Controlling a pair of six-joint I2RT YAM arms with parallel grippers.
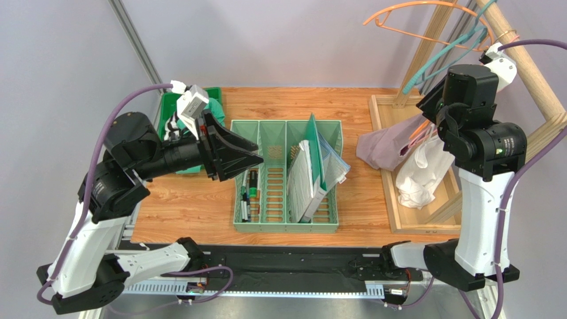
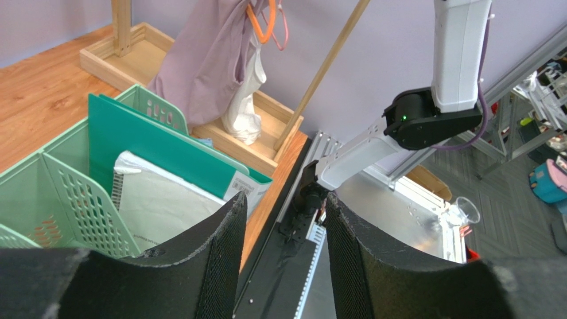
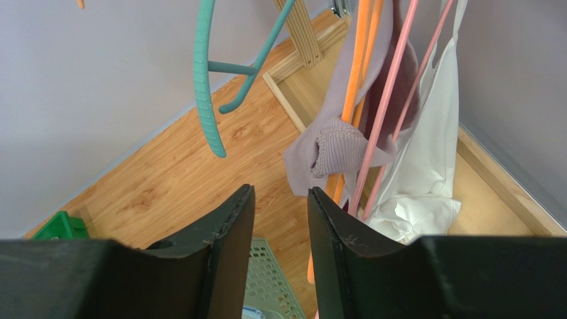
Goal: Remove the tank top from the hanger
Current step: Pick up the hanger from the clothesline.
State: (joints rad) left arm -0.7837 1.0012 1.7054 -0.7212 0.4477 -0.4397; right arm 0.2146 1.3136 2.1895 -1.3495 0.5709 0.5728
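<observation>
The white tank top (image 1: 419, 176) hangs on a pink hanger (image 3: 389, 106) at the right, its lower part bunched on the wooden base; it also shows in the wrist views (image 3: 426, 166) (image 2: 245, 109). A lilac garment (image 3: 326, 153) on an orange hanger (image 3: 356, 80) hangs right beside it. My right gripper (image 3: 281, 193) is at the upper right of these clothes, pointing only slightly down, jaws narrowly open with nothing between them. My left gripper (image 1: 256, 154) hovers over the green organizer, far from the clothes, open and empty (image 2: 285, 199).
A green file organizer (image 1: 286, 226) with notebooks and pens stands mid-table. A green bin (image 1: 174, 106) sits at the back left. The wooden rack (image 1: 532, 73) and its base frame (image 1: 392, 199) fill the right side. A teal hanger (image 3: 206, 100) and a bare orange hanger (image 1: 412, 10) hang above.
</observation>
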